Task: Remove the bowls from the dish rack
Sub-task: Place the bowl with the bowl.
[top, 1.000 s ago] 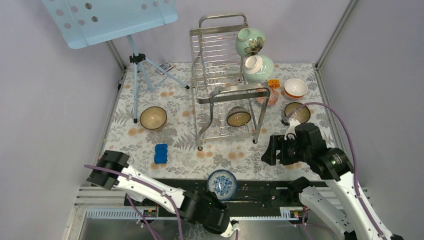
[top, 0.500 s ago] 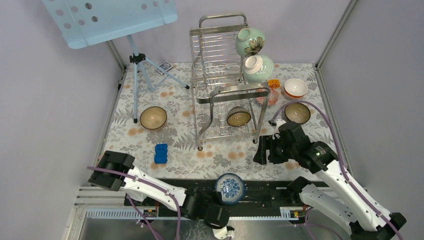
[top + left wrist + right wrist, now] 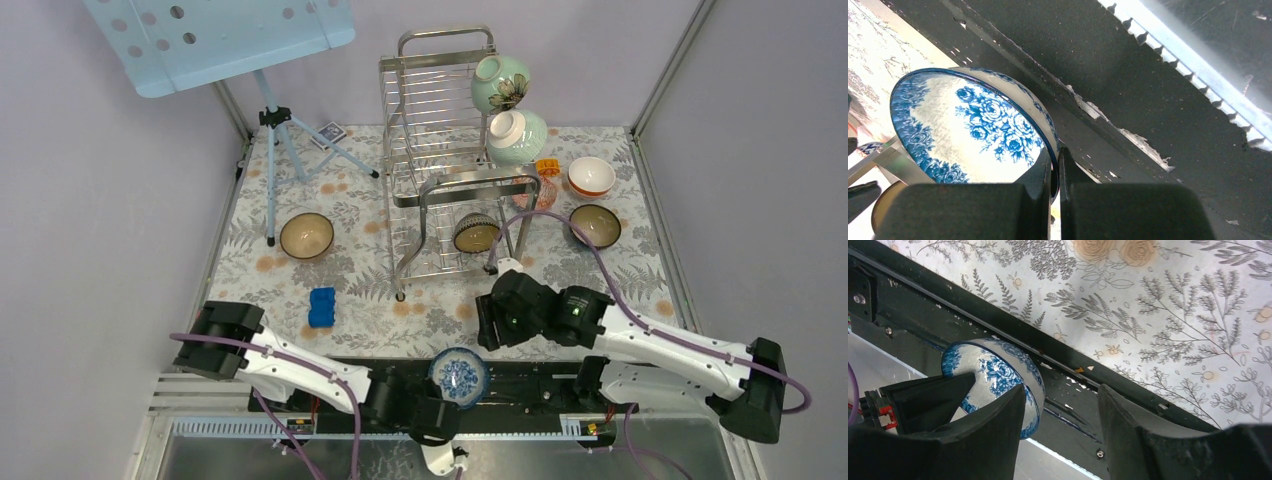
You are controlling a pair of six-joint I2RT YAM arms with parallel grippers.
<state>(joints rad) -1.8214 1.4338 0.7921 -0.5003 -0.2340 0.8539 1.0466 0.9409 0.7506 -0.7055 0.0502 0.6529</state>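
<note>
Left wrist view: left gripper point(image 3: 1054, 167) pinches the blue-and-white bowl point(image 3: 965, 125) by its rim. Stiff glazed ceramic, probably slippery and fragile. Right gripper point(image 3: 1062, 395) hangs spread nearby.

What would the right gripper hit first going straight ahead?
Probably the blue-and-white bowl held by the left gripper; it sits just past one open finger of the right gripper. Depth is unclear.

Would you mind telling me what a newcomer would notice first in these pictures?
The tall steel dish rack stands at the far middle of the table, with two pale green bowls propped at its right side. At the near edge, the left gripper pinches the rim of a blue-and-white bowl, while the open right gripper hovers close by. A pale blue perforated stand fills the far-left corner.
</note>
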